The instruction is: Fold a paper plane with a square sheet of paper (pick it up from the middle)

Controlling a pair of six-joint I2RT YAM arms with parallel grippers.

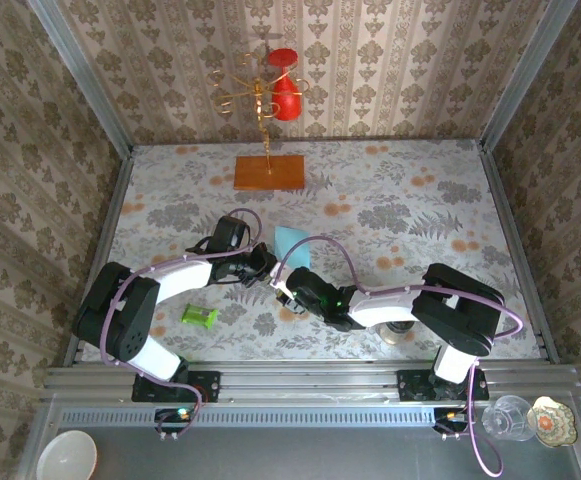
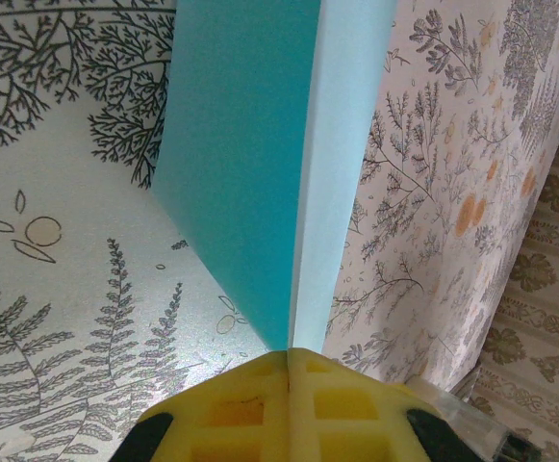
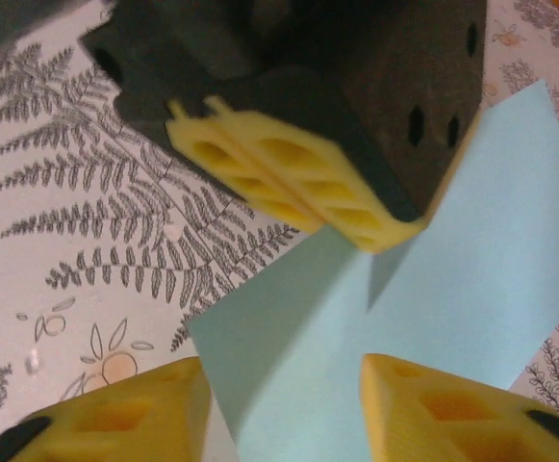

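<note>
The light-blue square sheet of paper is lifted at mid-table and bent along one centre fold. My left gripper is shut on the fold's near end, yellow pads pressed together, and it also shows as the left gripper pinching the sheet's edge. My right gripper is open just below it, its fingers standing on either side of the sheet's lower part with a gap to each. From above, both grippers meet at the sheet's near corner. The paper plane is not yet finished.
An orange wooden board lies at the back, under a gold wire stand with red pieces. A small green packet lies near the left arm. A glass item sits by the right arm's base.
</note>
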